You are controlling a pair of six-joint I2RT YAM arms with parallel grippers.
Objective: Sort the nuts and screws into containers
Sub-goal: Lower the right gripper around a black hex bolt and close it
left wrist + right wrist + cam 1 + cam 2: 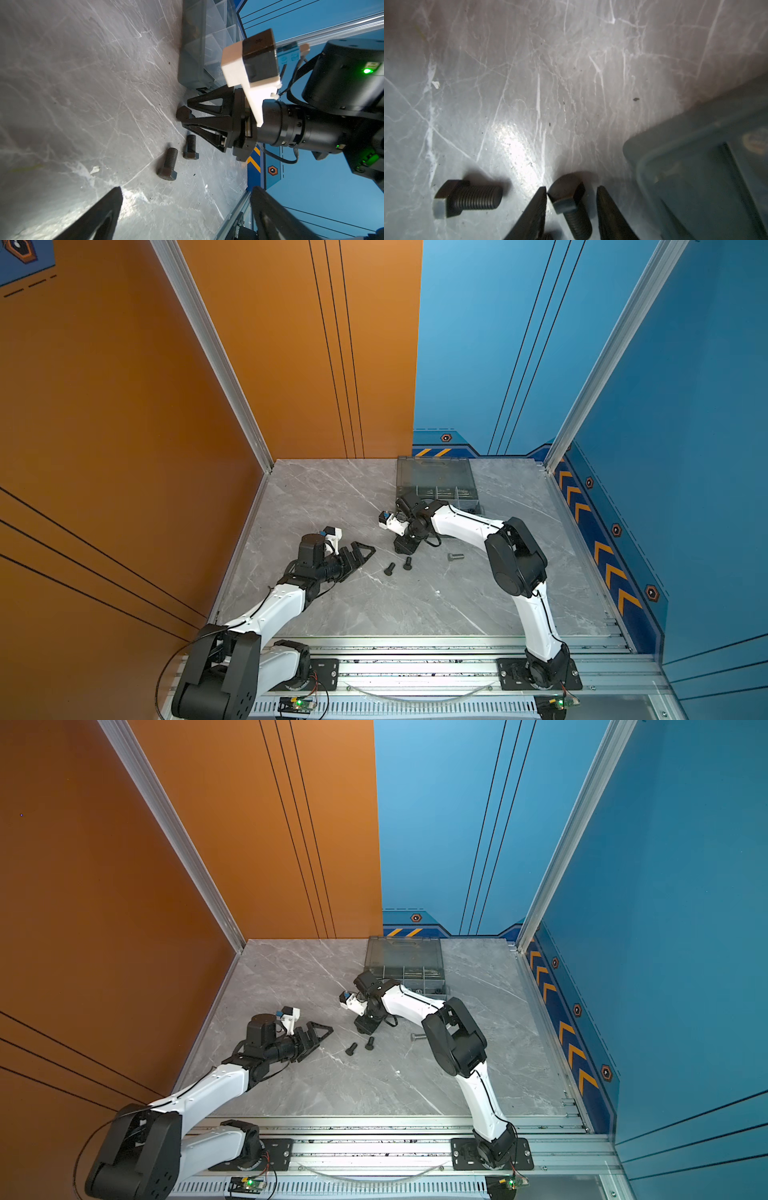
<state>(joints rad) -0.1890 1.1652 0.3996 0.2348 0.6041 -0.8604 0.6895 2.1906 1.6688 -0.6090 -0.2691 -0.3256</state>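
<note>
Black screws number three, silver screw one, organizer case one.

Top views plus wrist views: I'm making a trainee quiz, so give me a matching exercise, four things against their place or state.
1 silver bolt
2 case
3 left gripper
4 right gripper

A back of table, lid open
B jaws wide, empty
C lying loose on table
D straddling a black bolt

Pairs: 1-C, 2-A, 3-B, 4-D
</note>
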